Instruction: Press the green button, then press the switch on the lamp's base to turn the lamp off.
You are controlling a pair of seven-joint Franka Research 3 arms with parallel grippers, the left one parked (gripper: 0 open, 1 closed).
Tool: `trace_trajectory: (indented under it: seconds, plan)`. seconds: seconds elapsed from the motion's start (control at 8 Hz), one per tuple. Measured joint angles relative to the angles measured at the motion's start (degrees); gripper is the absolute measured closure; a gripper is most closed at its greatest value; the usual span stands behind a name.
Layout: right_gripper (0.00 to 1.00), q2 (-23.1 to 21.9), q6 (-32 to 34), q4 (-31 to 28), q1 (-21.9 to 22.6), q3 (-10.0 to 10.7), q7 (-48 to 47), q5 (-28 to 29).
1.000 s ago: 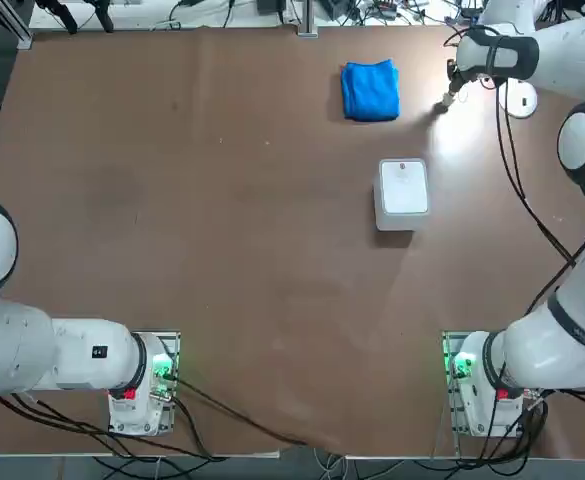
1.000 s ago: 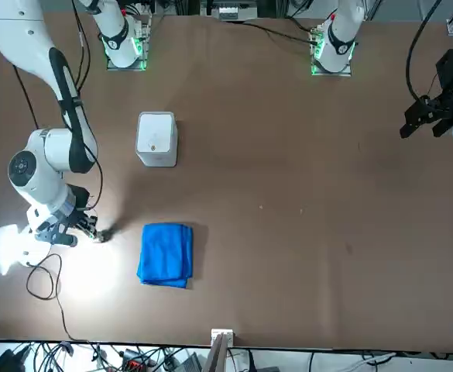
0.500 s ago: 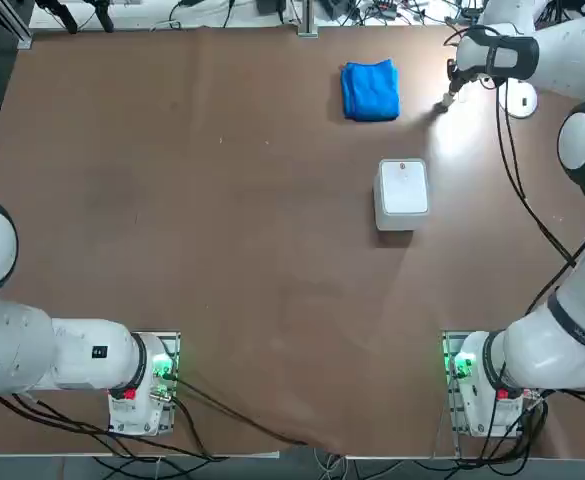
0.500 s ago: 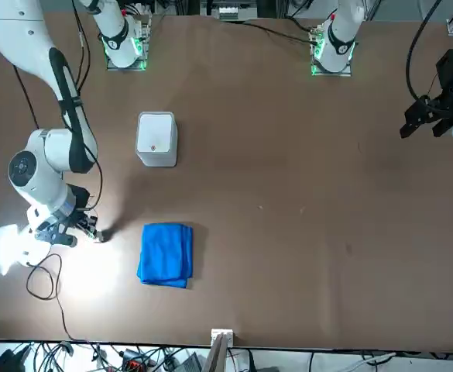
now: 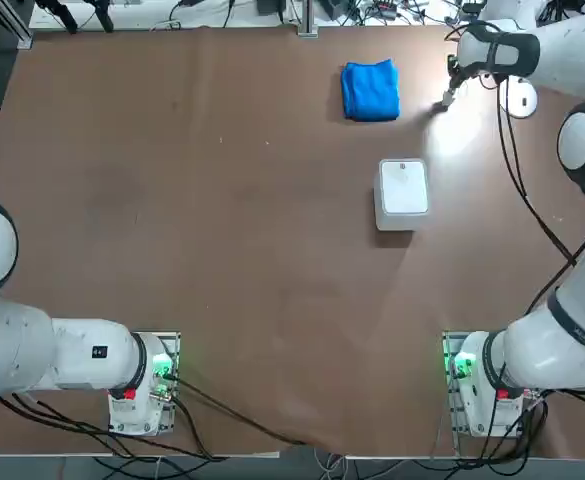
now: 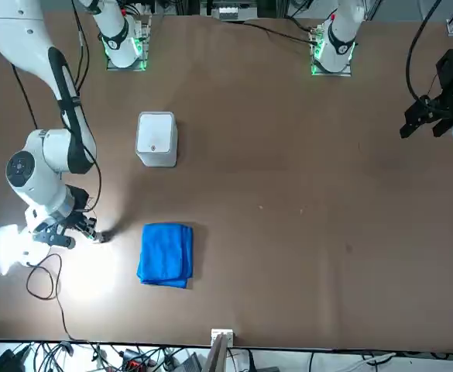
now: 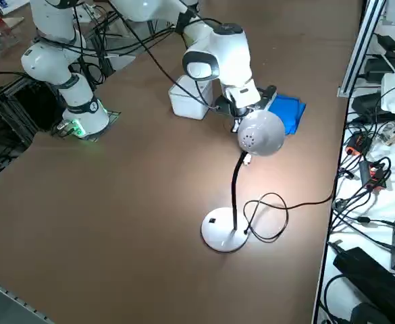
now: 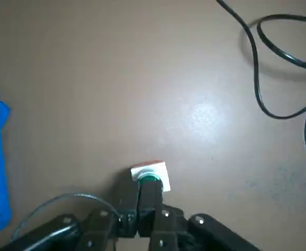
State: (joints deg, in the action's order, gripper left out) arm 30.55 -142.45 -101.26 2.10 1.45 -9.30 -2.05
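Note:
The green button point(image 8: 151, 177), a tiny green cap on a pale body, stands on the brown table beside the pool of lamplight. My right gripper point(image 8: 139, 194) is shut, and its joined fingertips rest at the button's near edge, touching or just over the cap. From overhead the gripper point(image 5: 450, 90) is at the far right, with the button point(image 5: 441, 105) just below it. The lamp's base point(image 7: 225, 231) is a flat white disc with a thin black neck. The switch point(image 7: 213, 219) shows as a small dark mark on it. The lamp head point(image 7: 260, 133) is lit.
A folded blue cloth point(image 5: 370, 90) lies left of the button. A white rounded square box point(image 5: 403, 193) sits nearer the robot. The lamp's black cord point(image 8: 268, 63) loops on the table between button and base point(image 5: 519, 98). The lamp head hangs close beside my gripper.
My right wrist has shifted slightly up and outward. The shut fingertips stay at the button, and the lamp stays lit.

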Motion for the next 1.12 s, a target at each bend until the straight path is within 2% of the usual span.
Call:
trace_trajectory:
  seconds: [0.25,0.38,0.62,0.75,0.88,1.12]
  plan:
    - [0.99,-1.10,1.64,1.14,0.06,0.00,-0.03,0.00]
    - [0.99,-2.88,5.09,1.67,0.04,0.04,-0.10,0.01]
    - [0.99,-8.22,16.82,1.72,-0.18,0.37,-0.23,0.02]
    - [0.99,-10.76,22.62,0.67,-0.50,1.01,-0.36,-0.75]
    - [0.99,-13.06,24.95,-2.30,-1.09,2.49,-0.43,-2.32]
    - [0.99,-16.06,19.09,-11.39,-4.34,5.09,-0.26,-3.82]
